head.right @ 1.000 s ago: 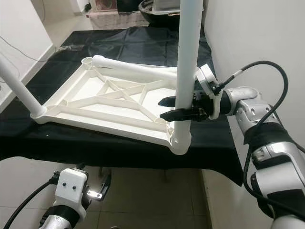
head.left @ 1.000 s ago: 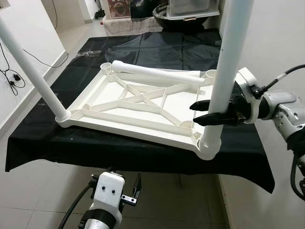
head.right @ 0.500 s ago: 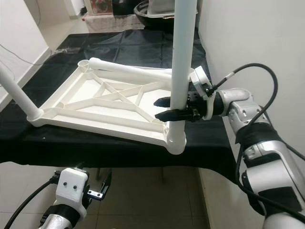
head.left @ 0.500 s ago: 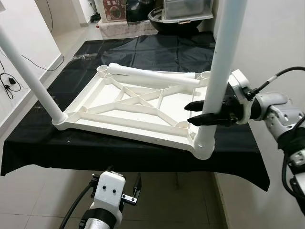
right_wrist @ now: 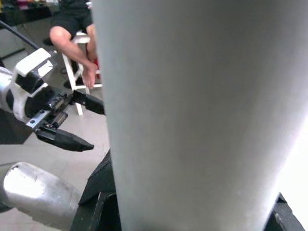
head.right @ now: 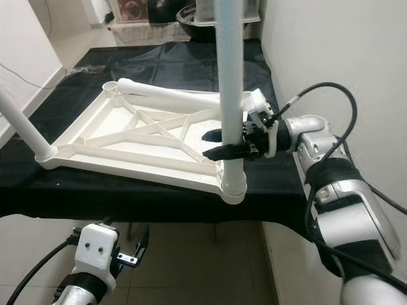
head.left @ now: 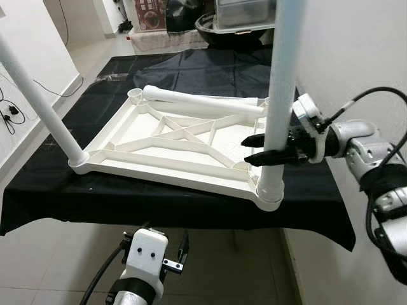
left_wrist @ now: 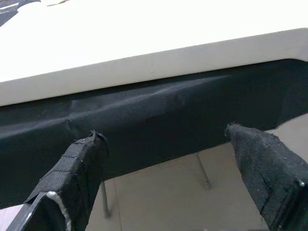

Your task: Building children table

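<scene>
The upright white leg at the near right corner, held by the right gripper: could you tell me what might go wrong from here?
1. The right gripper clamps the upright leg low down, so the tall part above could lever sideways and jam in the corner socket.
2. That corner sits at the black cloth's front edge; a hard push might slide the tabletop frame off.
3. The loose leg lying across the frame could roll.

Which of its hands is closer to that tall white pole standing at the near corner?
Right. The right gripper straddles the upright leg; the left gripper hangs below the table edge.
</scene>
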Controlling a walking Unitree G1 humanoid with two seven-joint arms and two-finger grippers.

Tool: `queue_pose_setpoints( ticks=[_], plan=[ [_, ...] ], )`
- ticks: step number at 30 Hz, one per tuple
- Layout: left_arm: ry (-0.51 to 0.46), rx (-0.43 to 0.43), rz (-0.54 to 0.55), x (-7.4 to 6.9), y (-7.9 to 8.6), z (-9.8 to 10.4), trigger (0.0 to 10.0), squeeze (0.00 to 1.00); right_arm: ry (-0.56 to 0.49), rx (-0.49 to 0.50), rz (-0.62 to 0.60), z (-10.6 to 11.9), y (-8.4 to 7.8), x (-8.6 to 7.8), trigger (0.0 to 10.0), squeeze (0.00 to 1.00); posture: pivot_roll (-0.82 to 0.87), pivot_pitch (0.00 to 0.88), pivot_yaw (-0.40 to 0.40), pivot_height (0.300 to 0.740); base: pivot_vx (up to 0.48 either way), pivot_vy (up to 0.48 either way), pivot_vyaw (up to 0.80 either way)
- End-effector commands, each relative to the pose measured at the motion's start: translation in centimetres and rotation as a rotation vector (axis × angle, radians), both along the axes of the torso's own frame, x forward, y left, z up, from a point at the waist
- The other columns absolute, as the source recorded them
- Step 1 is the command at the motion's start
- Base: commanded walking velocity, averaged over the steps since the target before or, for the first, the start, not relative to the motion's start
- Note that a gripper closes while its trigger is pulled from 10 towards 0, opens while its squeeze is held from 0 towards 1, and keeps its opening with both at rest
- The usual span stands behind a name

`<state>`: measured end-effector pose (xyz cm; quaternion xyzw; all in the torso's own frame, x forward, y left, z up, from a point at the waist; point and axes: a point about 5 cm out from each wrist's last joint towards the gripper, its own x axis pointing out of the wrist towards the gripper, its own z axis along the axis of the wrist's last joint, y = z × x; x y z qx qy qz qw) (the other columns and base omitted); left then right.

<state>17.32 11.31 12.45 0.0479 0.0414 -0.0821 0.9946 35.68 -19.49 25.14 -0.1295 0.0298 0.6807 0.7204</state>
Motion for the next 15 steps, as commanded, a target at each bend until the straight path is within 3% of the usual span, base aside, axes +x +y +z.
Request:
queue_pose_setpoints(
  ticks=[1, 9, 15],
  plan=[
    [0.015, 0.014, 0.003, -0.3, 0.0, -0.2, 10.0, 0.00, 0.061, -0.068, -0.011, -2.1, -0.3, -0.2, 10.0, 0.00, 0.03, 0.159, 0.052, 0.740, 0.000, 0.000, 0.00],
    [0.020, 0.012, 0.005, -0.4, 0.1, -0.3, 10.0, 0.00, 0.092, -0.035, 0.015, -2.0, 0.1, -0.4, 10.0, 0.00, 0.03, 0.163, 0.050, 0.740, 0.000, 0.000, 0.00],
    [0.022, 0.012, 0.005, -0.4, 0.1, -0.3, 10.0, 0.00, 0.026, -0.023, -0.079, -2.9, 1.3, 0.6, 10.0, 0.00, 0.03, 0.163, 0.050, 0.740, 0.000, 0.000, 0.00]
  ],
)
